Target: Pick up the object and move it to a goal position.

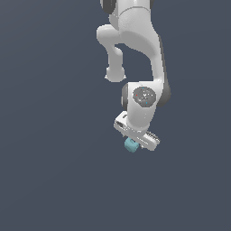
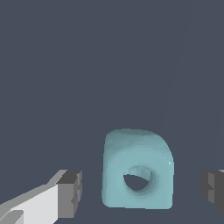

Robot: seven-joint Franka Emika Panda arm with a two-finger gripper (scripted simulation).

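The arm is bent low over the dark surface so that the gripper (image 2: 142,190) straddles the teal block (image 2: 137,173), a stance that looks meant for a grasp. In the wrist view the jaws are spread, a gap on either side of the block, touching nothing. That view also shows a rounded hole in the block's face. The exterior view shows only a bit of the block (image 1: 131,145) under the hand, but gives the arm's posture.

Distant exterior view facing the arm (image 1: 135,45); close wrist view, sharing the teal block (image 1: 131,145) (image 2: 137,174).
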